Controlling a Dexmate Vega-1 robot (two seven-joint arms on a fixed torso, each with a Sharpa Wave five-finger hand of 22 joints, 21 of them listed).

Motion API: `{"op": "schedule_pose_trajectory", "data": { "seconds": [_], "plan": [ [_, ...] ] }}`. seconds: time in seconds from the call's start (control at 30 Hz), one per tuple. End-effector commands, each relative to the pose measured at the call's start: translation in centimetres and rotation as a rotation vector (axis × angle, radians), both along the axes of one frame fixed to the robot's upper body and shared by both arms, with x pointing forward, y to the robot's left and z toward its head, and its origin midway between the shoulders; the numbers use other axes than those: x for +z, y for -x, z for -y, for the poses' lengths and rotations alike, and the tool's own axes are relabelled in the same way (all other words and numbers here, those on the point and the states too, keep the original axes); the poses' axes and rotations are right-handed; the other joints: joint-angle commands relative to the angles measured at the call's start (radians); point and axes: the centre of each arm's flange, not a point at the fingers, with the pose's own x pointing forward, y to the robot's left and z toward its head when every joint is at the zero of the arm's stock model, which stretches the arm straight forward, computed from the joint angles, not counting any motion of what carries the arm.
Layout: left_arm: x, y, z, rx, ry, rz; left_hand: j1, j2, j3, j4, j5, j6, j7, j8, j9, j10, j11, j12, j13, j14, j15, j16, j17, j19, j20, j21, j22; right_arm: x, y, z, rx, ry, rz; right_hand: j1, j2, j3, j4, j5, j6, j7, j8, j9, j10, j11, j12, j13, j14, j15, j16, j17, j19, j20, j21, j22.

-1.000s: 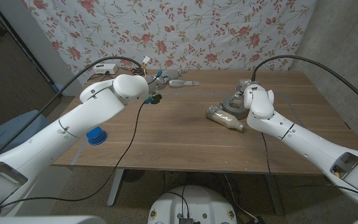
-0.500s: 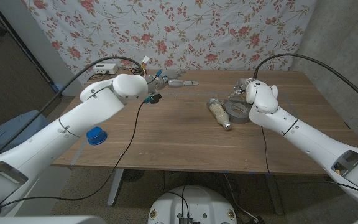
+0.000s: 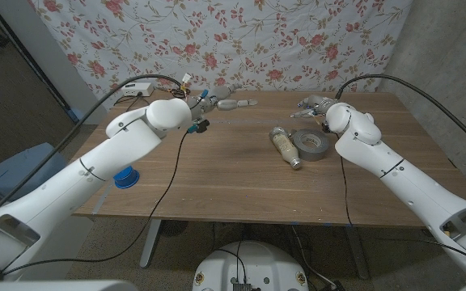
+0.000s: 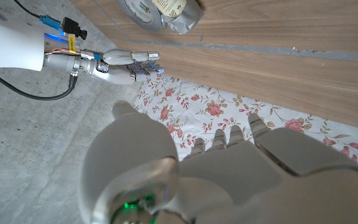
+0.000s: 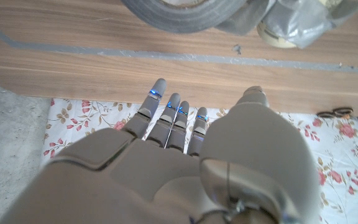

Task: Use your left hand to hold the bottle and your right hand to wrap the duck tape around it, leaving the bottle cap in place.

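Fingers [image 5: 166,121] reach past the wooden table [image 3: 217,174] toward the floral backdrop [image 3: 241,40].

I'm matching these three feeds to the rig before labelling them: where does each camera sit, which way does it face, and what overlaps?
Head view: fixed on the head, looking down the table; both arms, left hand, right hand, bottle, tape roll.
Left wrist view: along the left hand toward the right hand and tape roll.
Right wrist view: along the right hand toward the tape roll and bottle.
All three share the tape roll.
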Motion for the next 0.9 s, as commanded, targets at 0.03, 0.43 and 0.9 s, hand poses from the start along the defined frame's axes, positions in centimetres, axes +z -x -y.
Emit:
{"op": "schedule_pose_trajectory", "data": {
  "seconds": [0.03, 0.43, 0.9],
  "plan": [
    [-0.2, -1.1, -0.9, -0.121, 0.069, 0.092, -0.002, -0.005, -0.007, 0.000, -0.007, -0.490, -0.016, 0.011, 0.000, -0.441, 0.000, 0.024, -0.001, -0.445, 0.006, 0.013, 0.000, -0.348, 0.000, 0.027, 0.001, 1.2, 1.0, 0.8, 0.201, -0.183, 0.131, -0.020, -0.003, -0.013, 0.010, 0.007, -0.008, 0.010, -0.003, 0.003, -0.020, 0.007, 0.000, -0.004, -0.024, -0.033, -0.001, -0.013, -0.003, 0.010, -0.010, 0.002],
    [-0.5, -2.3, -1.3, -0.250, 0.131, 0.080, -0.015, 0.002, -0.004, 0.007, -0.018, -0.460, -0.038, 0.017, -0.003, -0.398, -0.017, 0.041, -0.005, -0.389, 0.005, 0.021, -0.002, -0.277, 0.000, 0.050, -0.005, 1.5, 0.7, 1.9, 0.439, -0.397, 0.171, -0.062, -0.004, -0.036, 0.023, 0.003, -0.034, 0.019, -0.012, 0.002, -0.075, 0.023, -0.006, -0.027, -0.096, 0.001, -0.008, -0.061, -0.037, -0.001, -0.048, 0.001],
    [-1.9, -3.9, -2.6, -0.353, 0.302, 0.045, -0.041, -0.004, -0.004, 0.014, -0.049, -0.341, -0.088, 0.039, -0.006, -0.297, -0.072, 0.074, -0.013, -0.278, -0.002, 0.032, -0.007, -0.171, 0.001, 0.080, -0.018, 0.4, -0.6, 2.5, 0.674, -0.641, 0.157, -0.082, -0.003, -0.047, 0.020, -0.001, -0.065, 0.019, -0.018, 0.002, -0.128, 0.019, -0.008, -0.052, -0.152, 0.017, -0.007, -0.112, -0.070, -0.003, -0.085, 0.000]
  ]
}}
